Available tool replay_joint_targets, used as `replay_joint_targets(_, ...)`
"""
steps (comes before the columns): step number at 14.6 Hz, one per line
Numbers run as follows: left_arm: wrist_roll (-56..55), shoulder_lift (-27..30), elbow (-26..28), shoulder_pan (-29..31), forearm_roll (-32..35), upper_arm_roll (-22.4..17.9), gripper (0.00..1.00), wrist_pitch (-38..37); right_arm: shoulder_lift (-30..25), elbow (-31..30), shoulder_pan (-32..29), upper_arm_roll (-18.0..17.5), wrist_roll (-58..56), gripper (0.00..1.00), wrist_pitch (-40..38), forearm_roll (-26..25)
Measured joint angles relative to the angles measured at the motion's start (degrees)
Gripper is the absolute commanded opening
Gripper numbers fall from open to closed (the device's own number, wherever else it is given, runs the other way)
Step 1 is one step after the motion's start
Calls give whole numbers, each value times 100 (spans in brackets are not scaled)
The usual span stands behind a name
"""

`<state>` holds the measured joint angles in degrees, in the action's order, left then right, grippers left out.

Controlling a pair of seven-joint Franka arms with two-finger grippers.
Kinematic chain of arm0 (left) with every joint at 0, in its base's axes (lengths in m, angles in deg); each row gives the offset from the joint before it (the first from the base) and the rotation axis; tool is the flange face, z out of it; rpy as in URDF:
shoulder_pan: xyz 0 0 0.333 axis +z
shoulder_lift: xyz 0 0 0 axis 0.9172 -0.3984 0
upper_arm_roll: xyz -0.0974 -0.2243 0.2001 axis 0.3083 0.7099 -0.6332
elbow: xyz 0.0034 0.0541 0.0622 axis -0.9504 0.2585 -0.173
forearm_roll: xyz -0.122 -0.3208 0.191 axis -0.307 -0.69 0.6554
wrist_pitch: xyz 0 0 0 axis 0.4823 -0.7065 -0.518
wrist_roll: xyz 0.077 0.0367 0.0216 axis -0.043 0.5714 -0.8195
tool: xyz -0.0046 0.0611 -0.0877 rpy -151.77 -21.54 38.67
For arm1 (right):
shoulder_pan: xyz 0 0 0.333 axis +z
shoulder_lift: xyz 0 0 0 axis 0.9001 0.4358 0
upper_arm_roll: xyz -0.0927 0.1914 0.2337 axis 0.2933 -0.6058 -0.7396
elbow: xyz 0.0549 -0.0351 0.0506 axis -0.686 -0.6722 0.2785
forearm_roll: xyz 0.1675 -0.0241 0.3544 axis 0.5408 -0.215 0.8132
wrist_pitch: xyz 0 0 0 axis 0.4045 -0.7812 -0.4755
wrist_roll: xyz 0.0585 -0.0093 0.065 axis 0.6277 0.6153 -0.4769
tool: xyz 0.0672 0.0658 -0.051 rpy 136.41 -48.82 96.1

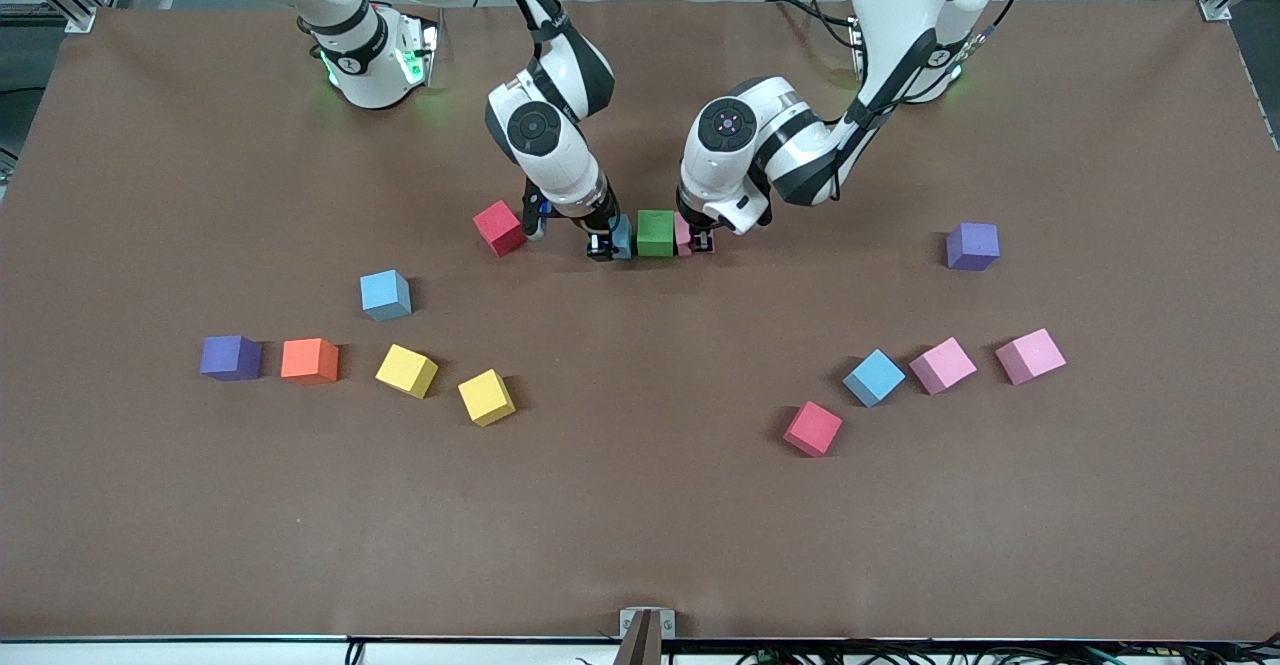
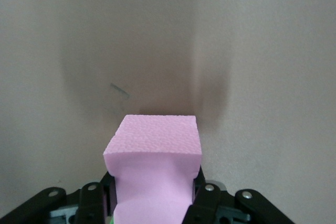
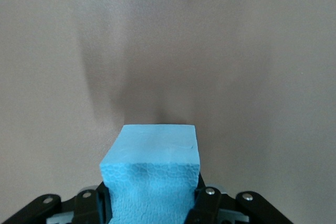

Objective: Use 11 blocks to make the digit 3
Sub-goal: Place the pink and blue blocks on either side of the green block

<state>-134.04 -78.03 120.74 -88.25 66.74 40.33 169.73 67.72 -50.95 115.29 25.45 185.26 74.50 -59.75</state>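
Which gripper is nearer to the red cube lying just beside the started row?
Right. The right gripper, shut on a light blue cube, sits next to the red cube. The left gripper, shut on a pink cube, is past the green cube.

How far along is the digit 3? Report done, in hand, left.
Done: only the green block sits in place. In hand: the right gripper is shut on a light blue block and the left gripper on a pink block, both pressed beside the green one, forming the first row. Left: eight more of the loose blocks, such as the red block and the yellow blocks, lie scattered.
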Motion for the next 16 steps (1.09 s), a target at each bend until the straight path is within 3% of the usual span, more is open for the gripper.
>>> replay_joint_targets(9,12,-5,0,-3,109,12,20,8,62,94,189,104,152,4,-17,0)
replay_joint_targets(10,13,-5,0,-3,109,12,20,9,64,97,192,107,157,22,-20,0)
replay_joint_targets(11,13,-6,0,-3,109,12,19,10,64,99,194,109,159,76,-23,0)
replay_joint_targets(12,14,-6,0,-4,110,13,18,13,65,101,196,111,157,99,-24,0)
replay_joint_targets(16,18,-16,-1,-14,122,16,19,65,102,145,257,175,154,100,-21,0)
